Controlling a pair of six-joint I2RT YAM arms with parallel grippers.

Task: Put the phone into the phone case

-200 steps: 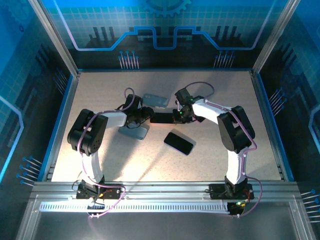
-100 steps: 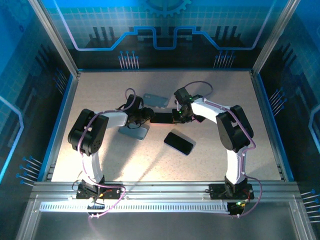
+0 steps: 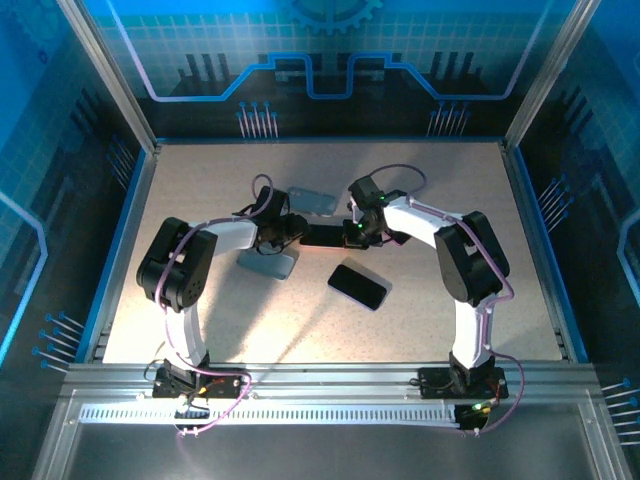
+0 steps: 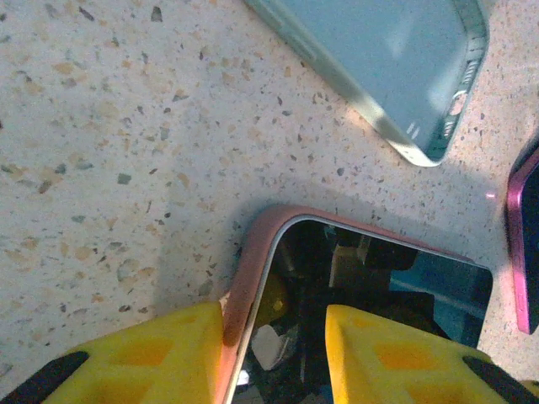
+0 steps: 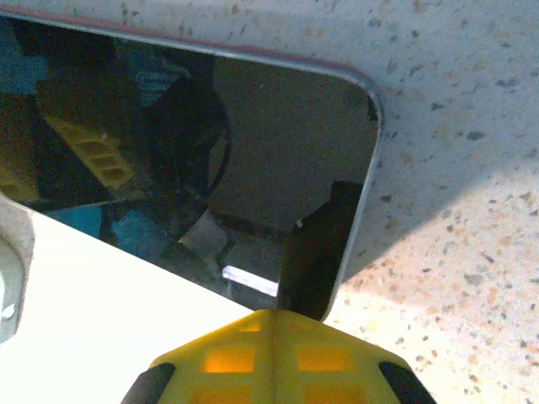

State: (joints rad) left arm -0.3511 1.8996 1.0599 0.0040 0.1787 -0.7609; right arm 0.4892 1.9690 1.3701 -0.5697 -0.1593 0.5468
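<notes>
The phone (image 3: pixel 322 236) lies face up mid-table, its black screen (image 4: pixel 379 286) set inside a pink phone case (image 4: pixel 253 269). My left gripper (image 3: pixel 295 233) is at the phone's left end, its jaws partly apart and astride the case rim (image 4: pixel 274 316). One yellow finger (image 4: pixel 168 353) touches the rim from outside, and the other (image 4: pixel 404 353) is over the screen. My right gripper (image 3: pixel 352 233) is shut, and its joined tips (image 5: pixel 274 313) sit at the corner of the phone (image 5: pixel 278 126). Nothing is between them. The pink rim (image 5: pixel 253 55) runs along the phone's far edge.
A grey-green empty case (image 3: pixel 312 201) lies just behind the phone (image 4: pixel 396 67). A second dark phone (image 3: pixel 358 285) lies in front, and another thing's magenta edge (image 4: pixel 524 244) is close by. Another grey case (image 3: pixel 268 263) sits under my left arm. Blue walls ring the table.
</notes>
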